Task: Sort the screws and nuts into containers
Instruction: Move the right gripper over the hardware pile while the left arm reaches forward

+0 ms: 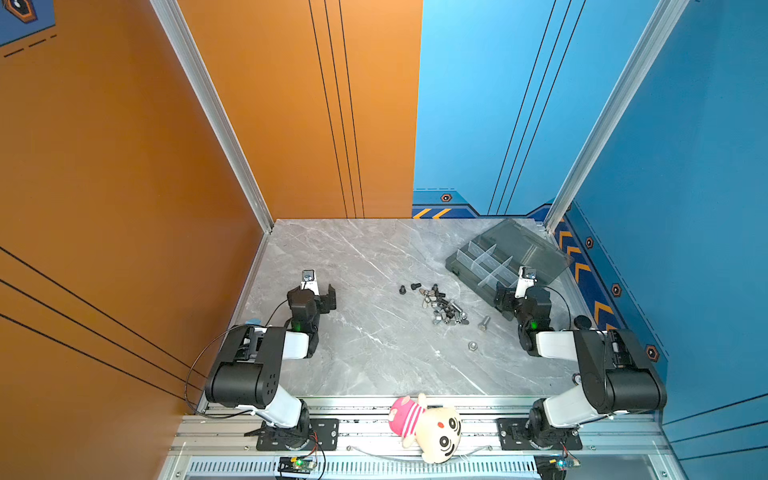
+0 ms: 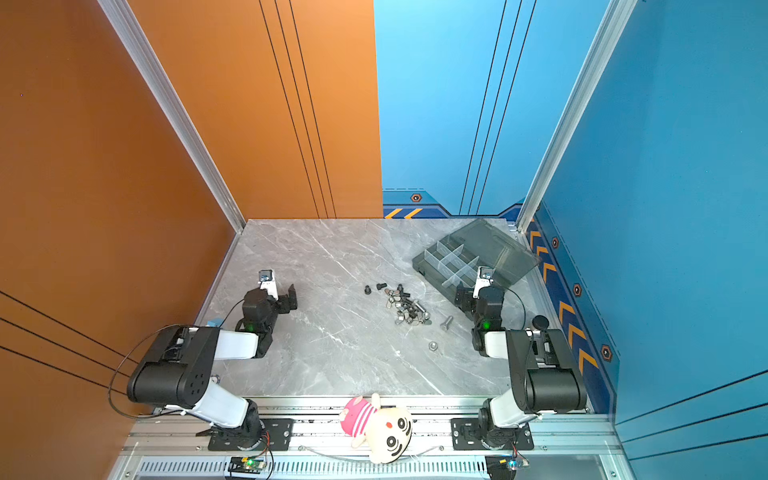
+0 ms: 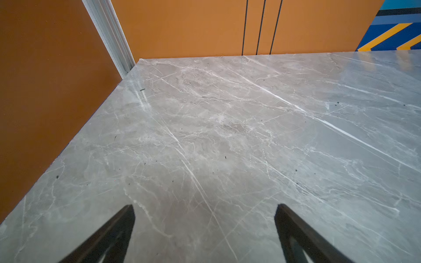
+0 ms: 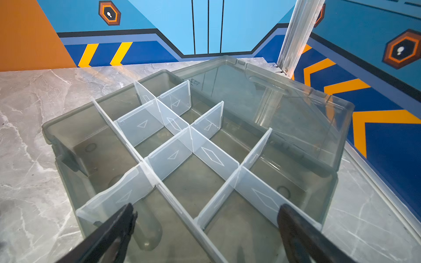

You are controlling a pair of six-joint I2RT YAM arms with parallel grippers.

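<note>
The screws and nuts lie in a loose pile [image 1: 441, 306] [image 2: 405, 308] mid-table, with two black screws [image 1: 409, 288] at its left end. A larger silver screw [image 1: 484, 323] [image 2: 446, 323] and a single nut [image 1: 472, 345] [image 2: 433, 345] lie apart, nearer the front. The containers are compartments of a smoky-grey organizer box [image 1: 461, 266] [image 2: 428, 264] [image 4: 68, 118] at the back right, lid laid open; the compartments I see hold nothing. My right gripper [image 1: 500, 300] [image 4: 206, 208] hangs open over the box's near end. Well to the left of the pile, my left gripper [image 1: 330, 297] [image 3: 205, 207] hangs open over bare marble.
A plush toy [image 1: 428, 424] lies on the front rail. A small black-capped jar [image 1: 582, 322] stands behind the right arm near the blue wall. The orange wall borders the table on the left; the box's lid [image 1: 534, 249] reaches the back right corner.
</note>
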